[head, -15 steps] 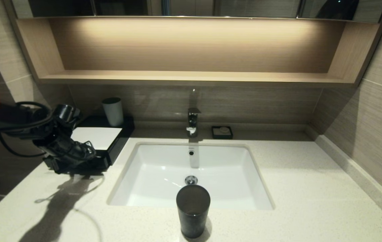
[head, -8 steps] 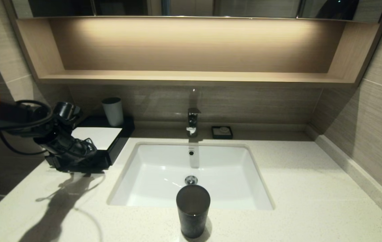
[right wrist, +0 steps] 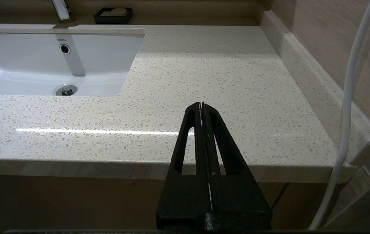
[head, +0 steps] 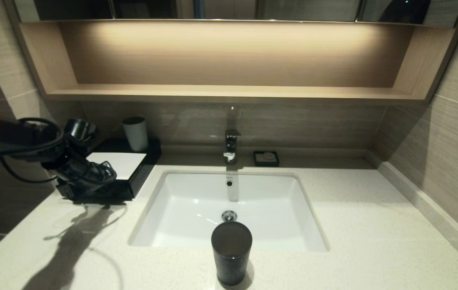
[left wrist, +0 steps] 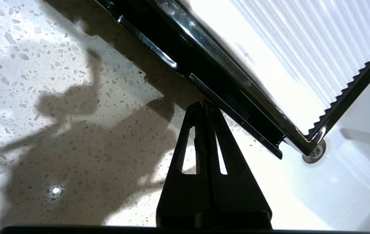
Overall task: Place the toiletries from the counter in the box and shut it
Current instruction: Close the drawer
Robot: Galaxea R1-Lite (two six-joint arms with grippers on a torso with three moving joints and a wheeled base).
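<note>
Hotel-style vanity, pale speckled stone counter [head: 353, 225] w/ white rectangular sink [head: 196, 201] set flush, chrome tap [head: 231, 146] at the back wall. At far left, flat black glossy box [head: 142, 167] w/ white ribbed top panel [head: 126, 163] — pale cup [head: 135, 133] standing on its rear. Left gripper [left wrist: 203, 104] pressed against the box's drawer front [left wrist: 211, 94], fingers pinched together, nothing between them; in head view its tip hidden behind arm & cabling, body [head: 86, 175] low over the box's near-left corner. Drawer front lying near flush w/ the box body, only a thin seam showing in left wrist view. Toothbrush & sachet nowhere on open counter; box contents not visible.

Dark smoky tumbler [head: 231, 251] upright on the front lip of the counter, just before the sink edge. Small black square soap dish [head: 266, 158] at the back, right of tap. Broad bare stone to the right, up to a raised backsplash ledge [head: 422, 201]; narrow strip only betw. box & sink rim.

Right gripper [right wrist: 201, 105] out of head view; own wrist view shows it off the counter's front-right edge, fingers closed flat together, holding nothing, white cable [right wrist: 346, 107] alongside. Same view catches wood cabinet face [right wrist: 74, 201] under the counter, unseen from the head.
</note>
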